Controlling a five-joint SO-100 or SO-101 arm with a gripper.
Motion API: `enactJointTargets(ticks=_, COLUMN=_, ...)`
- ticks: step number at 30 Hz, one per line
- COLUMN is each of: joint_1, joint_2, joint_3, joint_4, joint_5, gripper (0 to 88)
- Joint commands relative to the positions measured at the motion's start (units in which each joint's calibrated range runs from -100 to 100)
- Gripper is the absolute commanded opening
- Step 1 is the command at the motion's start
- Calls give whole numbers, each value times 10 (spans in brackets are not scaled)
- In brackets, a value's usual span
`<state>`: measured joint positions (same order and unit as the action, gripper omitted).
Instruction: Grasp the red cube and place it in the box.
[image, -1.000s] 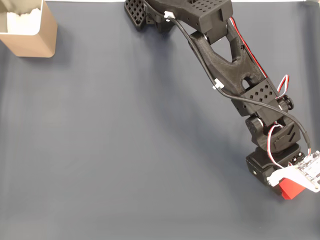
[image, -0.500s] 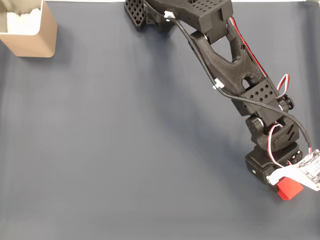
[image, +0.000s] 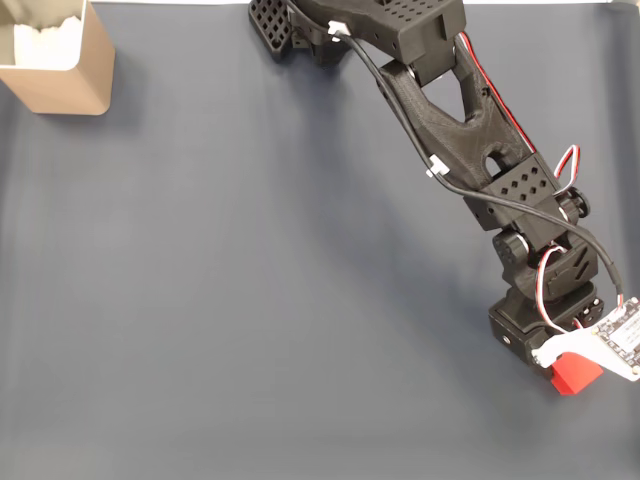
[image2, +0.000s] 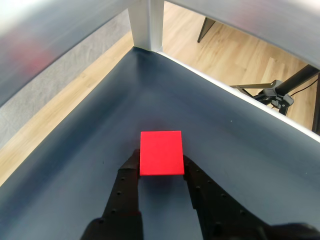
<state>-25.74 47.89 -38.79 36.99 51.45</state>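
Observation:
The red cube (image2: 160, 152) lies on the dark blue mat at the wrist view's centre, between my gripper's (image2: 160, 161) two black fingers (image2: 131, 172), which press against the near part of its left and right sides. In the fixed view the red cube (image: 575, 376) peeks out at the lower right from under the white wrist camera mount, and my gripper (image: 566, 368) sits right over it, mostly hidden by the arm. The box (image: 92, 62), tan with a white inside, stands at the far upper left corner, far from the cube.
The black arm (image: 470, 130) stretches diagonally from its base at top centre to the lower right. The mat's edge and a metal table frame (image2: 147, 22) lie just beyond the cube in the wrist view, with wooden floor and a tripod (image2: 277, 92) past them.
The wrist and the red cube have shifted slightly left and up in the fixed view. The box has not moved.

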Motion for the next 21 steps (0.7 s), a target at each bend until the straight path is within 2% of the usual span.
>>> enactJointTargets(ticks=1, joint_1=2, joint_2=-81, joint_3=-9, joint_4=19, joint_5=1, gripper=100)
enactJointTargets(ticks=10, joint_1=34, joint_2=-195, joint_3=20, joint_4=119, joint_5=0, gripper=78)
enactJointTargets(ticks=21, joint_1=91, joint_2=-385, joint_3=197, joint_4=132, joint_5=-14, gripper=75)
